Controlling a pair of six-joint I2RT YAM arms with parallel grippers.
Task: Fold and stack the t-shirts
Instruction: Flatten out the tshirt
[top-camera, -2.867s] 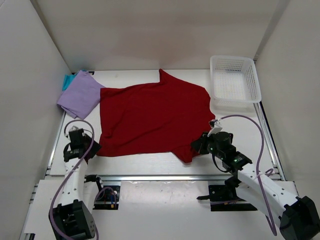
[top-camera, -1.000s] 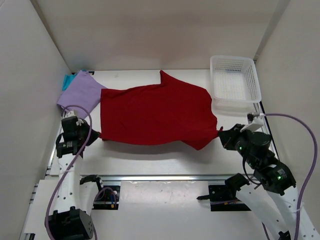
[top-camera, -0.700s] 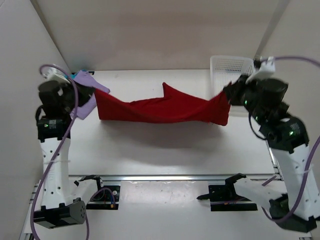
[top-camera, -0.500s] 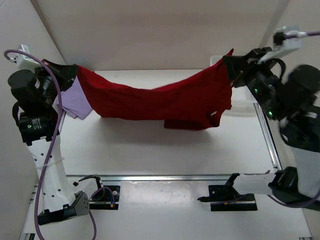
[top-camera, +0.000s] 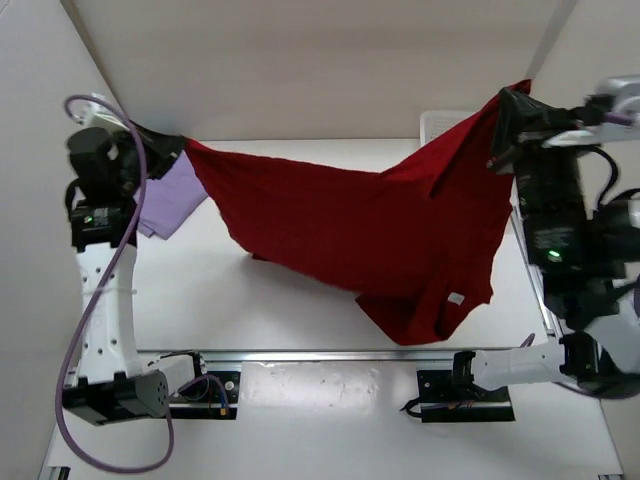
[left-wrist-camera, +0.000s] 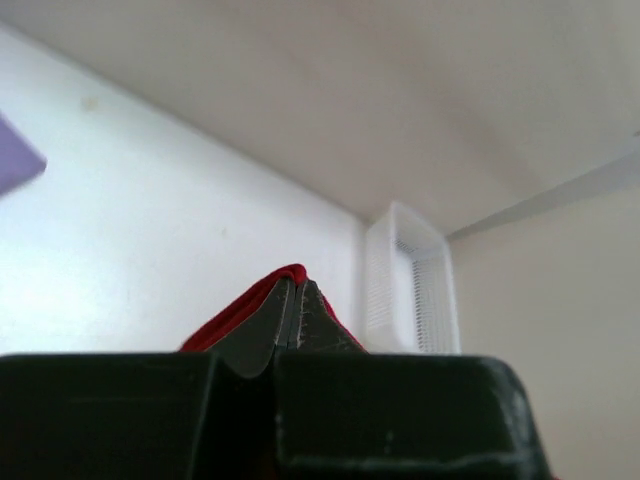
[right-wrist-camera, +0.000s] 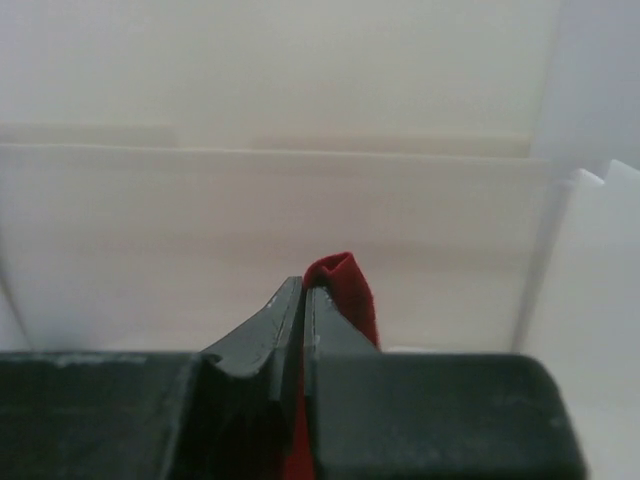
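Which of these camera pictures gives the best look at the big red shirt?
The top external view: it shows the whole red t-shirt hanging between the two raised arms. Each wrist view shows only a small pinched bit of red cloth at the closed fingertips, left and right.

Overhead view: counter (top-camera: 300, 320) seen from above, behind arm bases. Wrist views: close, along each claw toward back wall. Red t-shirt (top-camera: 350, 230) shared by all.

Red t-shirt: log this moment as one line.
step: lift for fold | left claw: shut on red t-shirt | right claw: shut on red t-shirt | shirt: hanging between claws | lavender t-shirt: on table
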